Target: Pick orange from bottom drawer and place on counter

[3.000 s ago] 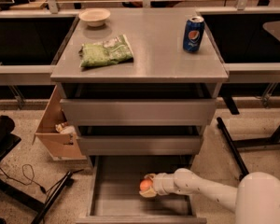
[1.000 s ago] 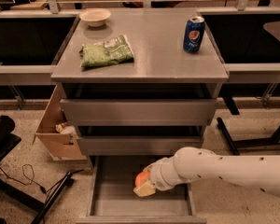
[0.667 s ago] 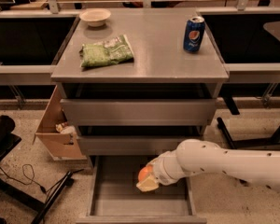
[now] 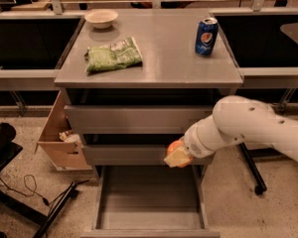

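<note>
The gripper [image 4: 178, 156], fingers closed on the round orange [image 4: 174, 146], hangs above the open bottom drawer [image 4: 149, 200]. The counter [image 4: 164, 56] lies at its 12 o'clock.

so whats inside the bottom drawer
Only bare tray floor shows in the bottom drawer; its rear, under the middle drawer, is hidden. The gripper holds the orange just above.

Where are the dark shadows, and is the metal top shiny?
In the camera view, the counter shows a soft sheen, no hard glare; the gap under it is in deep shadow; the gripper, holding the orange before the middle drawer, is evenly lit.
</note>
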`<state>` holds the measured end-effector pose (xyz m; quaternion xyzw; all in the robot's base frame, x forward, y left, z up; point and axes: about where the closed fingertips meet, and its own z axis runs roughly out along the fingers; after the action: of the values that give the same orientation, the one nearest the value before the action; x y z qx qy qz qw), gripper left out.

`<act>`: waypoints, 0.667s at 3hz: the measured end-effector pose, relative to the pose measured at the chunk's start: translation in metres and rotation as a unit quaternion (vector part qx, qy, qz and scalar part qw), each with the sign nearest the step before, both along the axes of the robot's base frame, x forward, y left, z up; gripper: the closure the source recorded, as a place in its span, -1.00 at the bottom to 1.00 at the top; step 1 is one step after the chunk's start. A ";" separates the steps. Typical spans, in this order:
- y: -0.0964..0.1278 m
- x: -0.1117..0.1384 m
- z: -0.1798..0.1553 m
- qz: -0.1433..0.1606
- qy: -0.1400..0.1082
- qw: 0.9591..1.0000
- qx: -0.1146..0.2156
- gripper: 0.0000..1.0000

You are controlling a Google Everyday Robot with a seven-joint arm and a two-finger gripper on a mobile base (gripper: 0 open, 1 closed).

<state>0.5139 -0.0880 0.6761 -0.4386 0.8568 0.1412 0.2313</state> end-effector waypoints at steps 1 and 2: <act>-0.023 0.032 0.060 -0.020 0.003 1.000 -0.013 1.00; -0.033 0.079 0.113 -0.027 -0.019 0.999 -0.004 1.00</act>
<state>0.5929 -0.1215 0.7893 -0.4191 0.8642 0.1236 0.2495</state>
